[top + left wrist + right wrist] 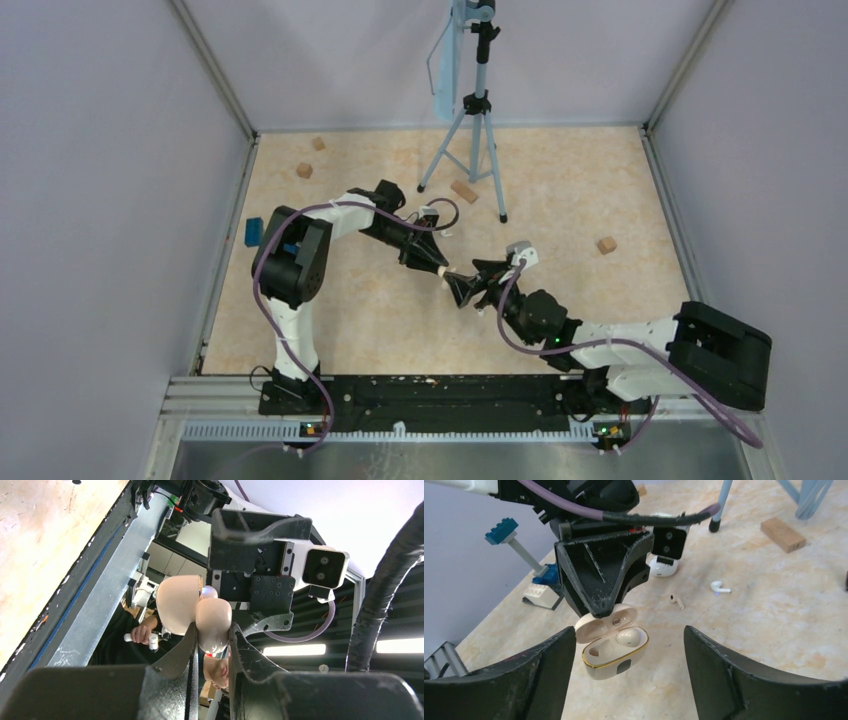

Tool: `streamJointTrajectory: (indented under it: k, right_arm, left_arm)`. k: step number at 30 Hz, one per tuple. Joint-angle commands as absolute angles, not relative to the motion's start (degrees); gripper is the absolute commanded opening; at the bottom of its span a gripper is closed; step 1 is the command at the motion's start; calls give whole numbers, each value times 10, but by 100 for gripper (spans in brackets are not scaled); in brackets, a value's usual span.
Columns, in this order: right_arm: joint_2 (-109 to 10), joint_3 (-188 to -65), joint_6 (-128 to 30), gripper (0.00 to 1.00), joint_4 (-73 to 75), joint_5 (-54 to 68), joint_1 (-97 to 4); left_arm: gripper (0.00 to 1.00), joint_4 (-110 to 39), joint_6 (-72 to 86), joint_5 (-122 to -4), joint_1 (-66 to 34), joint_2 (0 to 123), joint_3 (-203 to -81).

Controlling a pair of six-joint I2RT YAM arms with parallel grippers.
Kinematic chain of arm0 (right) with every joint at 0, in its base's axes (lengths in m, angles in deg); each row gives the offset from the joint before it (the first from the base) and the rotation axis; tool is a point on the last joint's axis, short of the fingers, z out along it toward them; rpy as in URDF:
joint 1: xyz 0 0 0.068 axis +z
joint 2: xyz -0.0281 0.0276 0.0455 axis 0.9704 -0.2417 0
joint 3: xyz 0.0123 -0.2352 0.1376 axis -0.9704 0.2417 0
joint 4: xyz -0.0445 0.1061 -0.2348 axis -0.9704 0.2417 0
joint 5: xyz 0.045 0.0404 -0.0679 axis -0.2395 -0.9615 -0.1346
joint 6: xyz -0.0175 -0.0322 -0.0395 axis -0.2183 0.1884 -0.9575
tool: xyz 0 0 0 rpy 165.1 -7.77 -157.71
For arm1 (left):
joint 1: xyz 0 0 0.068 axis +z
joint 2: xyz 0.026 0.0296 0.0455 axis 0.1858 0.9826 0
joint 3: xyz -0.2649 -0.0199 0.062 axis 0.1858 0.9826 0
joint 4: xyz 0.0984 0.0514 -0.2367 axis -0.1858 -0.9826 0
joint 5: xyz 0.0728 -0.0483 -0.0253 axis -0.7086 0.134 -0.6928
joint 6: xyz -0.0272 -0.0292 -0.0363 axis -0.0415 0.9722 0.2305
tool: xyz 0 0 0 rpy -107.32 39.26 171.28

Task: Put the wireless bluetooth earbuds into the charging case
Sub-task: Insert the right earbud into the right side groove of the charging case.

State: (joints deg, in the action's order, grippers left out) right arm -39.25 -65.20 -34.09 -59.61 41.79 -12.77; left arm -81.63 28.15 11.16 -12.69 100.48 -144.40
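Observation:
A cream charging case (611, 655) with a gold rim hangs open, its lid (604, 622) tipped back. My left gripper (600, 611) is shut on the case's hinge end; in the left wrist view the left gripper (212, 630) has the rounded case lid (214, 622) pinched between both fingers. One cream earbud (630, 637) sits in the right slot, and the left slot (594, 651) is empty. My right gripper (629, 667) stands open just short of the case, holding nothing. Two loose earbuds lie on the table beyond: a cream one (676, 600) and a white one (720, 586).
A second white case (663, 569) rests behind the left gripper. Wooden blocks (463, 190) (606, 244) (304, 170) are scattered on the table. A tripod (478, 130) stands at the back centre. Blue toy bricks (501, 530) sit by the left wall.

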Motion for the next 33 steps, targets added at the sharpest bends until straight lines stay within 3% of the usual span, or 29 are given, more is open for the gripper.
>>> streamJointTrajectory:
  k: [1,10,16,23,33]
  right_arm:
    - [-331,-681,-345,82,-555,456,-121]
    - [-221,-716,-322,86,-372,516,-145]
    - [-163,-737,-259,87,-191,482,-207]
    - [-135,-763,-240,88,-52,451,-242]
    - [-122,-777,-240,87,-18,411,-245]
  left_arm:
    - [0,-827,265,127,-126,1004,-1454]
    - [0,-859,222,119,-126,1012,-1473]
    - [0,-858,192,79,-126,998,-1492]
    - [0,-660,231,-47,-125,867,-1422]
    - [0,-509,190,-77,-125,747,-1316]
